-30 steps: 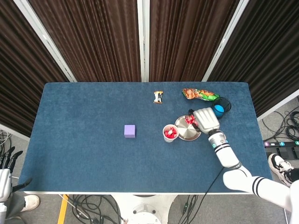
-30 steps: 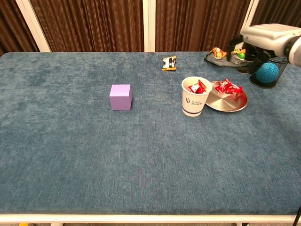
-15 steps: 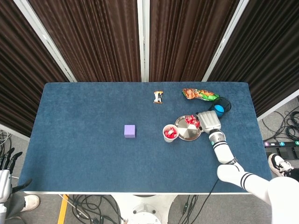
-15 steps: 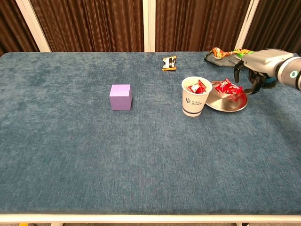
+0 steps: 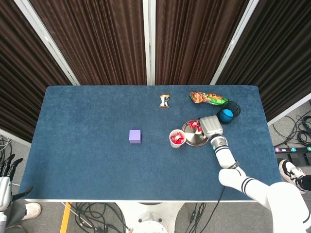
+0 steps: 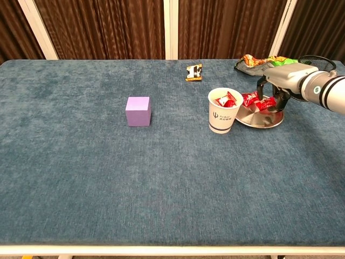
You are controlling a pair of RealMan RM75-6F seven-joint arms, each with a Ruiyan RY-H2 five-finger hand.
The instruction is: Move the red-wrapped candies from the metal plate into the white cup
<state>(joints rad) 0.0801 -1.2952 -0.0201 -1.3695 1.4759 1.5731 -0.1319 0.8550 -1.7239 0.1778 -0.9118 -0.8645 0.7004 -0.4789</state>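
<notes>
Right hand [image 6: 276, 86]: we see it low over the metal plate [image 6: 253, 120], palm down, fingers curled down among the red-wrapped candies [image 6: 257, 102]. In the chest view the fingertips touch the pile; whether one candy is actually pinched we cannot tell.
Right hand, head view [image 5: 210, 126]: it covers the right part of the plate [image 5: 189, 141]; only a few candies [image 5: 193, 125] show at its left edge.
Right arm: we see it run from the lower right corner of the head view up to the plate, the white forearm lying over the table [image 5: 87, 145].
Left hand [image 5: 6, 175]: off the table at the far left edge of the head view, dark fingers pointing up and apart, nothing in them.
Red-wrapped candies: we note one small heap on the plate under the right hand, and more already inside the white cup [image 6: 223, 110].
White cup: upright, just left of the plate, touching or nearly touching its rim; red wrappers show above its lip [image 5: 177, 138].
Beyond the plate: a blue ball in a black mesh holder [image 5: 227, 114] to the right, an orange and green snack bag [image 5: 208, 98] behind it.
Farther out: a small wrapped snack [image 6: 194, 72] at the back centre, and a purple cube [image 6: 138, 111] well left of the cup.
</notes>
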